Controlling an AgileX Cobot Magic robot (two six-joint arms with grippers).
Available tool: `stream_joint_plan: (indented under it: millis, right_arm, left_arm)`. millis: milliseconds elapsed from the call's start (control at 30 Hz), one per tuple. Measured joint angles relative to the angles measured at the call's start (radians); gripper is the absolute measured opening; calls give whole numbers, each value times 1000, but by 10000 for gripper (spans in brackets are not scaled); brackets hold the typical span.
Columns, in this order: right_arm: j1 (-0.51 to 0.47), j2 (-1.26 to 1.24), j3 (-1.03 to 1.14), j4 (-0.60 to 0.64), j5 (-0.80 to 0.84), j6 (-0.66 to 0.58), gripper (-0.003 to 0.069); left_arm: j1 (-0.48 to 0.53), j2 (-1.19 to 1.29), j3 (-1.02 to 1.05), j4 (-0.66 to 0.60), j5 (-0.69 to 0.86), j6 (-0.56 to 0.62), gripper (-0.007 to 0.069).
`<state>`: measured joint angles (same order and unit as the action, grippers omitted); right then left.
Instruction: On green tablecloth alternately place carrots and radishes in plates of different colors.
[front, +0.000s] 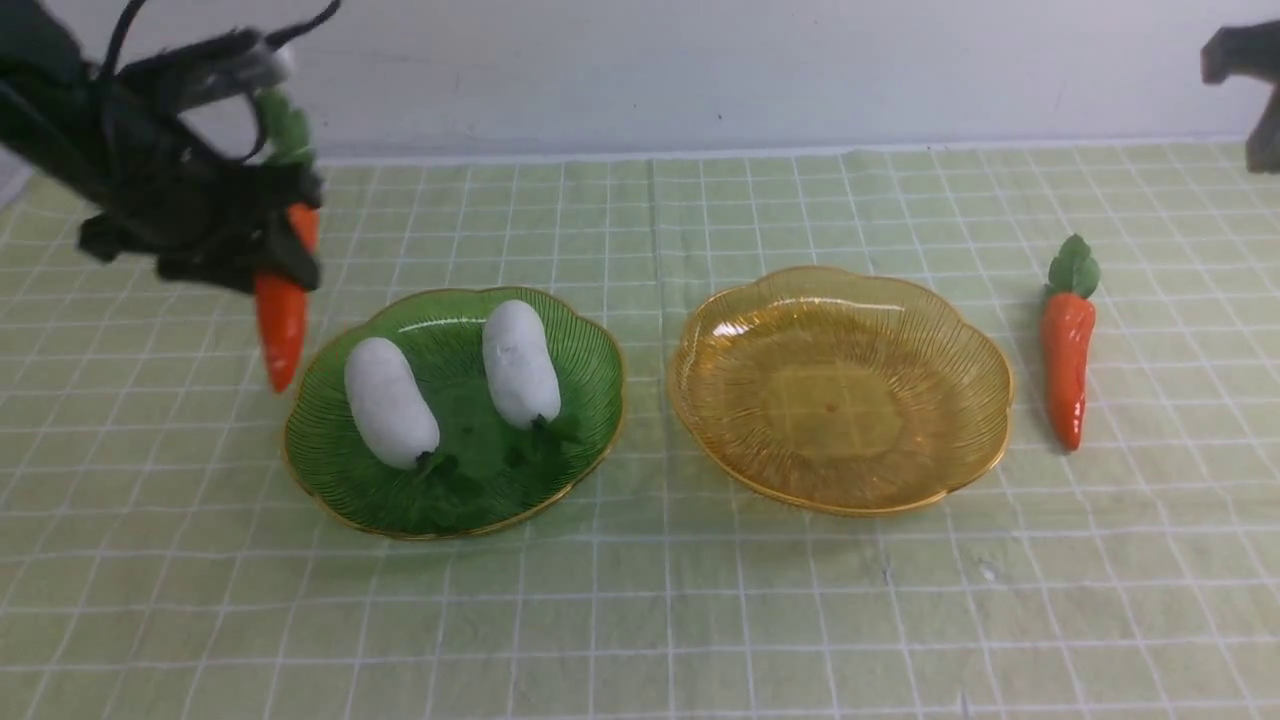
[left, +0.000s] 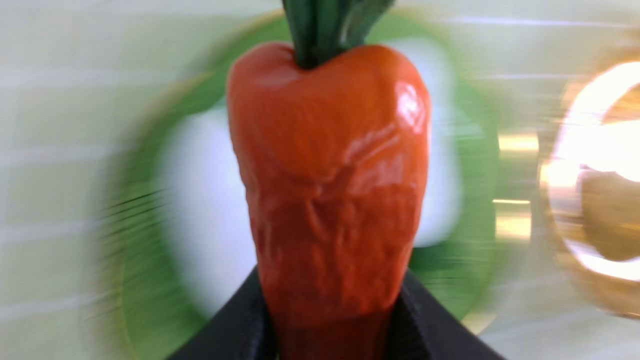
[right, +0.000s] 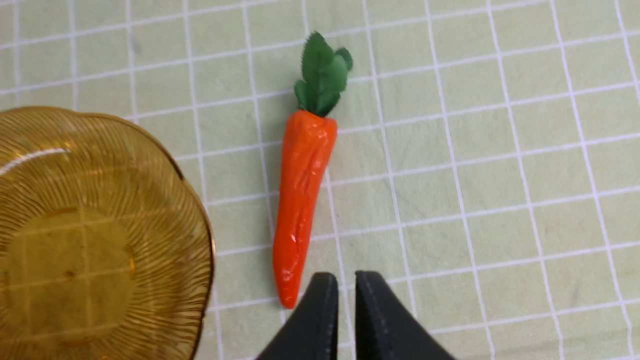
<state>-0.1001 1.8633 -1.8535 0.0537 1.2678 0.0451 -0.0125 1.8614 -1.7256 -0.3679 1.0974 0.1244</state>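
Left gripper (front: 290, 255): was clamped on one carrot (front: 281, 335), tip down, aloft just beside the green plate (front: 335, 480), which carried two radishes (front: 390, 402). Right gripper (right: 345, 278): jaws stood almost together, empty; other carrot (right: 302, 200) lay on the green tablecloth (right: 500, 175) just past its fingertips, amber plate (right: 100, 165) beside that.

My front feed is bright and even, with only soft, faint shadows under the translucent green ribbed plate (front: 320, 470) and the amber ribbed plate (front: 960, 360). On my left wrist feed the glossy orange carrot (left: 330, 190) is sharp with white glare, and everything behind it smears. My right wrist feed is crisp.
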Motion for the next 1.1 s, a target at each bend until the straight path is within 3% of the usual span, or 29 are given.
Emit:
stream_joint_plan:
  millis: [67, 133, 167, 233, 267, 367, 533, 600, 767, 833, 867, 933, 1000, 1033, 1100]
  right_arm:
    - [-2, 25, 0, 7, -4, -1, 104]
    - [-1, 103, 0, 51, -12, -1, 218]
    - [-1, 109, 0, 56, -12, -1, 227]
    - [3, 183, 2, 115, -20, -1, 347]
    - [5, 189, 2, 119, -22, -1, 356]
    - [7, 282, 6, 178, -65, -5, 499]
    - [7, 360, 6, 183, -114, -31, 569]
    - [7, 382, 6, 183, -139, -45, 573]
    - [7, 422, 6, 174, -182, -45, 567]
    - [7, 431, 6, 165, -184, -52, 526]
    - [7, 432, 6, 163, -184, -59, 473]
    - [7, 433, 6, 162, -184, -68, 379]
    - [4, 425, 6, 162, -173, -75, 207]
    - [3, 421, 6, 162, -166, -75, 210]
    - [-9, 380, 6, 168, -99, -75, 230]
  left_arm:
    - [-81, 3, -38, -27, -4, 0, 234]
    - [-229, 38, -85, -51, -51, 1, 234]
    - [-251, 42, -88, -53, -62, 1, 234]
    - [-365, 105, -105, -54, -140, 1, 234]
    - [-374, 111, -106, -53, -147, 1, 234]
    - [-490, 215, -107, -52, -308, -9, 234]
    - [-545, 310, -107, -53, -444, -1, 281]
    - [-548, 339, -107, -53, -468, -2, 375]
    - [-548, 360, -107, -53, -473, -7, 511]
    - [-541, 362, -108, -53, -444, -15, 570]
    - [-537, 362, -116, -54, -413, -33, 581]
    - [-529, 357, -131, -52, -368, -56, 578]
    - [-513, 336, -176, -25, -268, -80, 512]
    - [-509, 330, -185, -17, -250, -82, 493]
    - [-490, 285, -235, 41, -140, -87, 352]
